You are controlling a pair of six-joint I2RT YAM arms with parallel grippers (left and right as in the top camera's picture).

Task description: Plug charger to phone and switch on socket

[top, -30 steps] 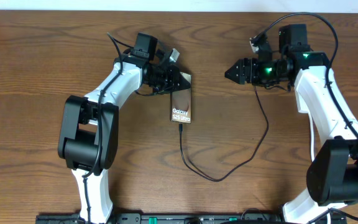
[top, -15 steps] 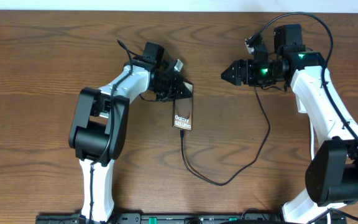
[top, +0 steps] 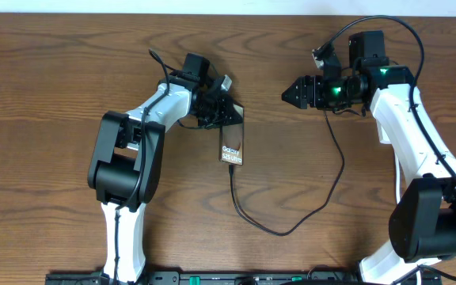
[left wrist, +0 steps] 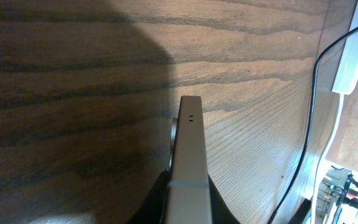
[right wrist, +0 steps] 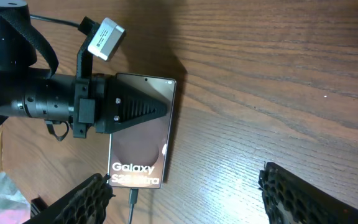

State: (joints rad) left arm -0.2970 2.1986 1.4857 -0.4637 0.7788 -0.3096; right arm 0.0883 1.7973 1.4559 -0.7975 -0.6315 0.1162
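Your left jaws, clenched on the top edge of the phone (top: 232, 146), have moved it slightly toward you across the tabletop (top: 54, 119). The charger (top: 278, 232) meets its lower end. Your right jaws hang released, right of the phone; switching on comes next.

The charger (top: 233, 190) leaves the near end of the phone (top: 232, 149), looping rightward.

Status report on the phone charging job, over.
Left gripper shut on the phone. Right gripper open, clear of it. Charger cable meets phone's bottom edge. No obstruction seen.
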